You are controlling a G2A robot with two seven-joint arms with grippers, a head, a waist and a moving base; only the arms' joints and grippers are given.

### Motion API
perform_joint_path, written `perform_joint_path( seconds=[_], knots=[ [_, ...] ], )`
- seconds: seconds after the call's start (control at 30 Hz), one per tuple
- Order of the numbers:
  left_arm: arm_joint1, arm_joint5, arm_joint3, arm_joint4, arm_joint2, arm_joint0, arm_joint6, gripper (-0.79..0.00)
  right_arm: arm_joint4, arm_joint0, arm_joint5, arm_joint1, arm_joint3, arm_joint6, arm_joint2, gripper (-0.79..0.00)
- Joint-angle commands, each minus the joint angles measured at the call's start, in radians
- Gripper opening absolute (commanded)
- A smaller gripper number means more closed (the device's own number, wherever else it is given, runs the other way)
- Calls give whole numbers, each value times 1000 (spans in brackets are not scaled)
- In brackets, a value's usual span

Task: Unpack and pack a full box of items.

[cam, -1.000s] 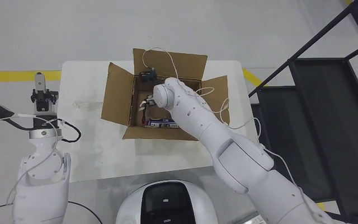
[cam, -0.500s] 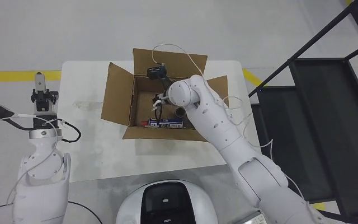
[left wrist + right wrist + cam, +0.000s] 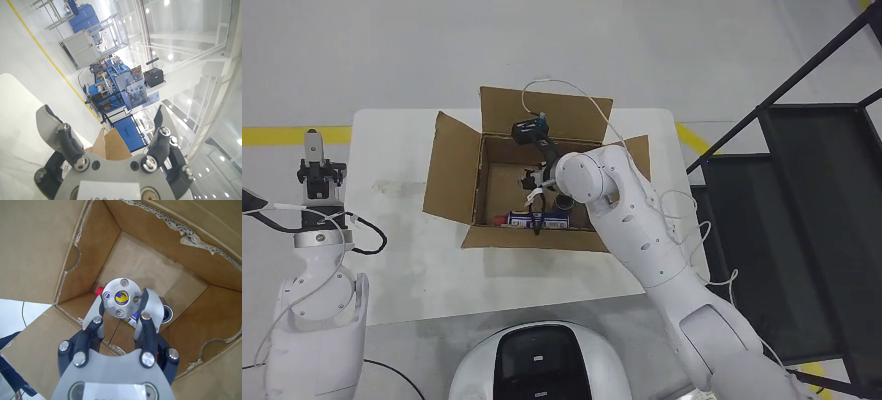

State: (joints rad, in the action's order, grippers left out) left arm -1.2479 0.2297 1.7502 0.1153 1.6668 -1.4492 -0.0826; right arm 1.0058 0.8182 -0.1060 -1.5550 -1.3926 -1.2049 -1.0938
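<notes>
An open cardboard box [image 3: 457, 170] stands on the white table [image 3: 392, 240]. My right gripper [image 3: 122, 303] hangs inside the box [image 3: 160, 262], shut on a round metal flange [image 3: 122, 297] with several holes. In the top view the right gripper [image 3: 534, 192] is near the box's middle. Under it lie a blue and white package [image 3: 131, 320] with a red cap [image 3: 98, 291] and a dark cylinder [image 3: 166, 313]. My left gripper [image 3: 102, 121] is open with nothing in it, held beside the table's left edge [image 3: 318, 172].
The box flaps [image 3: 630, 165] spread outward on all sides. A dark metal stair frame [image 3: 782, 180] stands right of the table. The table surface left of and in front of the box is bare.
My right arm has swung to the right within the box and risen a little, carrying the flange. The left arm has stayed where it was.
</notes>
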Motion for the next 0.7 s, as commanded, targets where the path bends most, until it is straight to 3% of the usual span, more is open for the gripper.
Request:
perform_joint_path(
  seconds=[0.0,0.07,0.17,0.47,0.57,0.67],
  knots=[
    [0,0,0,0,0,0,0,0,0,0,0,0,0,0,0,-785],
    [0,0,0,0,0,0,0,0,-20,12,11,1,-14,18,-5,-785],
    [0,0,0,0,0,0,0,0,72,18,69,16,-87,26,-20,-785],
    [0,0,0,0,0,0,0,0,137,118,147,64,-389,-122,-180,-785],
    [0,0,0,0,0,0,0,0,119,159,162,73,-410,-185,-204,-785],
    [0,0,0,0,0,0,0,0,168,195,188,79,-389,-155,-177,-785]
  ],
)
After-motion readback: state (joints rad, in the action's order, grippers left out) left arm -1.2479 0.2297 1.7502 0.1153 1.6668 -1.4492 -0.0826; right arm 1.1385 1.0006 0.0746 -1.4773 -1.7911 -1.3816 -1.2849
